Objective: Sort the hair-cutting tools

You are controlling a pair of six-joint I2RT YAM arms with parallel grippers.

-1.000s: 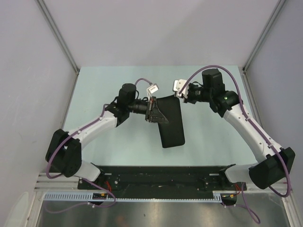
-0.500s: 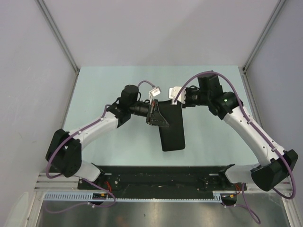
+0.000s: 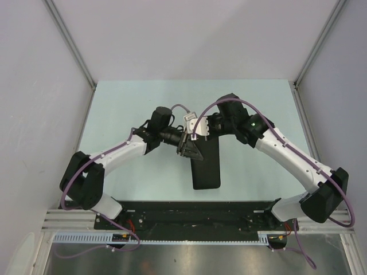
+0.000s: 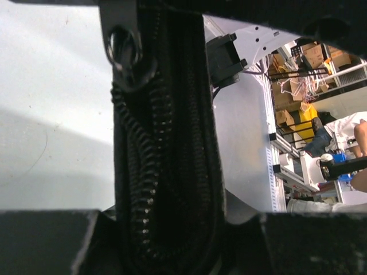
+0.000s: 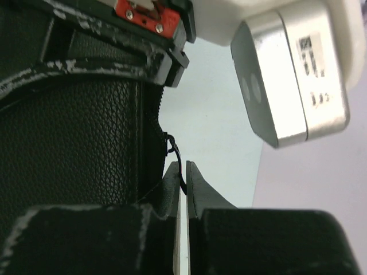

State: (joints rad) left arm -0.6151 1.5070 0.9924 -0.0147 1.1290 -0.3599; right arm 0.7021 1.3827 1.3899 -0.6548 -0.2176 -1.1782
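Observation:
No hair-cutting tools show in any view. A flat black zipped case is held up lengthwise over the table's middle. My left gripper is shut on its far left edge; in the left wrist view the case's zipper seam fills the space between the jaws of the left gripper, with a zipper ring above. At the case's far end, my right gripper is shut on a thin black zipper pull, pinched at the tips of the right gripper beside the case's textured face.
The left arm's white wrist camera hangs close above the right fingers. Grey walls with metal posts bound the pale green table on the left, right and far sides. The arms' black base rail runs along the near edge.
Both grippers have moved nearer and slightly left with the case's far end. The right gripper has travelled left along that end, holding the pull. The case is now held straighter.

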